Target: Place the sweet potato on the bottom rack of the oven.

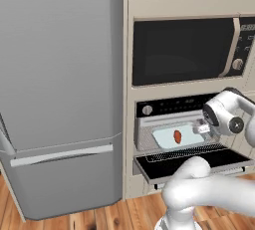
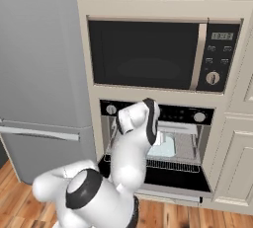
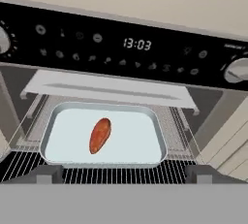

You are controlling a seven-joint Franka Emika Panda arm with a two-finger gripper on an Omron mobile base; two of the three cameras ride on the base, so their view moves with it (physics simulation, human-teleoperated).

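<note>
While the oven (image 1: 187,124) door is hanging open, the sweet potato (image 3: 100,135) is lying on a pale tray (image 3: 63,136) that is sitting on the bottom rack (image 3: 116,173). The gripper (image 3: 124,174) is waiting just outside, wide apart and holding nothing. If the arm is bumping the tray while pulling away, the potato could roll off.
</note>
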